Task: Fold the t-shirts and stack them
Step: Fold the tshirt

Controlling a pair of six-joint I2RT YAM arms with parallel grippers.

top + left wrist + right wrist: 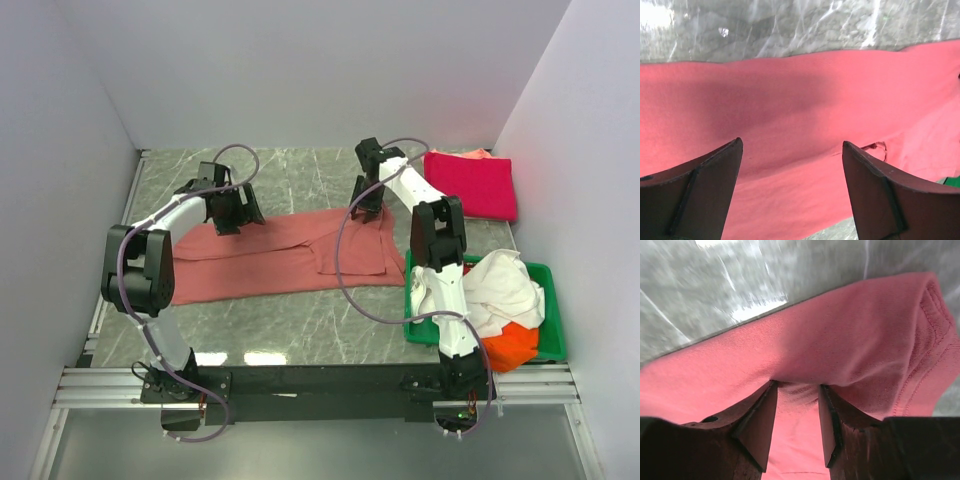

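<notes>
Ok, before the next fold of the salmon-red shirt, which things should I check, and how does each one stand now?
1. Right gripper pinching the salmon-red t-shirt at its far edge: not ok, jaws part open at the cloth.
2. Left gripper holding the same shirt: not ok, jaws wide open above the cloth.
3. Both grippers along the same far edge: ok.
4. Folded crimson t-shirt lying apart from the fold area: ok.
5. Shirt corner free of the green tray: cannot tell, they are very close.

The top camera looks down from behind the arm bases point(185, 385) at 6 o'clock, facing 12, over the whole grey marbled tabletop point(290, 322). Both wrist cameras hang close above the large salmon-red cloth shirt point(265, 258), which all views share.
</notes>
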